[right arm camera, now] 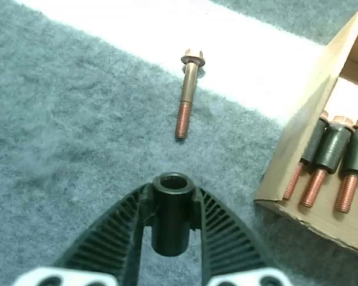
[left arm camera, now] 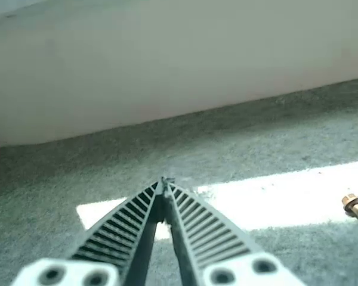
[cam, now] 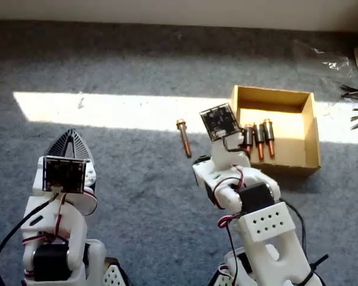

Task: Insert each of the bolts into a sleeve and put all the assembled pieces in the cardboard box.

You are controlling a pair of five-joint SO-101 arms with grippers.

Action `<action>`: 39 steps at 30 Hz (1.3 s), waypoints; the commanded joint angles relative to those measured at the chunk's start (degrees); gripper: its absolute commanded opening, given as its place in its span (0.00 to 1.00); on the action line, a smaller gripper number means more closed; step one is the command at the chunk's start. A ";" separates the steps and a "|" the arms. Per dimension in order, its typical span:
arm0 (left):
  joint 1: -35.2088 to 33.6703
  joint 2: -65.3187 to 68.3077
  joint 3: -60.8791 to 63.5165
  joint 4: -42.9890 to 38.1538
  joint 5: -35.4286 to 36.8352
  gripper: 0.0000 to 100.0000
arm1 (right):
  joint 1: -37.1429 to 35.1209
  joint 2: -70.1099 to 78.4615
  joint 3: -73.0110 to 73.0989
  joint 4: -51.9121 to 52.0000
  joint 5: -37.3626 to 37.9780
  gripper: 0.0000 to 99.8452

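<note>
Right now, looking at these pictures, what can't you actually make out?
High view: the right arm's camera board hides the right gripper, its sleeve and a corner of the cardboard box, perhaps more assembled pieces.
Left wrist view: the edge cuts off the bolt; just its head and upper shank show.
Right wrist view: the box runs off the edge.
High view: dark things at the edge, too small to name.
</note>
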 commanded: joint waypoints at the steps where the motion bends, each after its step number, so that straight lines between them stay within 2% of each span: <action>1: 3.03 2.77 -5.67 0.18 -0.26 0.01 | 1.45 -1.63 0.48 -1.98 0.35 0.00; 7: 5.32 22.20 -18.24 0.18 0.09 0.01 | 5.76 -1.63 2.24 -1.89 0.09 0.00; 13: 14.11 36.18 -27.56 0.26 4.57 0.01 | 8.48 -1.71 2.42 -1.98 0.00 0.00; 18: 20.00 44.18 -29.76 -0.09 4.92 0.01 | 9.27 -1.71 2.42 -2.07 0.00 0.00; 22: 20.70 49.89 -31.34 -2.73 5.10 0.01 | 11.12 -1.71 2.86 -4.35 0.00 0.00; 27: 20.79 56.31 -31.43 -8.26 10.55 0.01 | 12.62 -1.71 2.77 -4.70 0.00 0.00; 32: 20.97 62.64 -31.43 -12.22 12.75 0.01 | 14.90 -1.71 2.51 -4.79 0.00 0.00; 39: 27.21 69.93 -31.52 -16.35 13.01 0.01 | 16.84 -1.71 2.95 -6.73 0.00 0.00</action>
